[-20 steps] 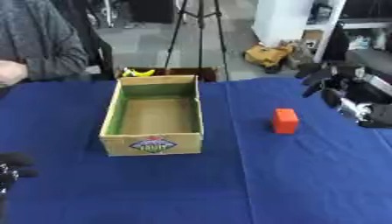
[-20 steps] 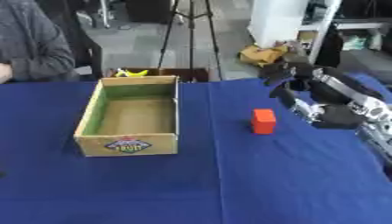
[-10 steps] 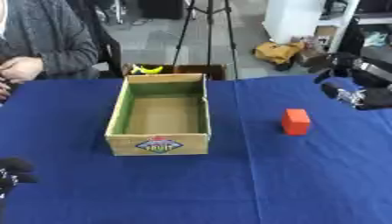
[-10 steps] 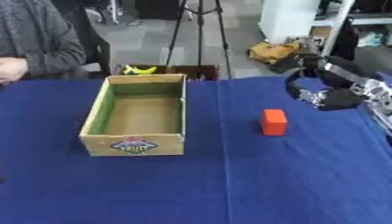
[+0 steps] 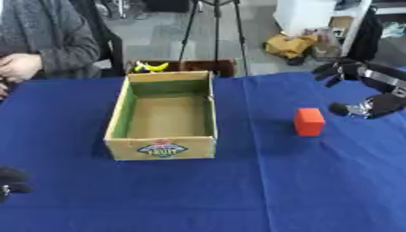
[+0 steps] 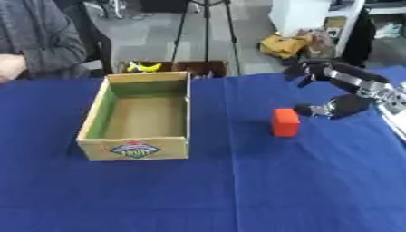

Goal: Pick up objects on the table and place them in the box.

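Reaching for the block

Right hand [image 6: 337,90] hovers, fingers spread, just right of the red block [image 6: 285,122] standing on the bench [image 6: 238,190] beside the empty box [image 6: 139,115]; next, close around it.

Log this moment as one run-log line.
right hand: open, beside orange block, not touching | box: empty | left hand: idle, lower left
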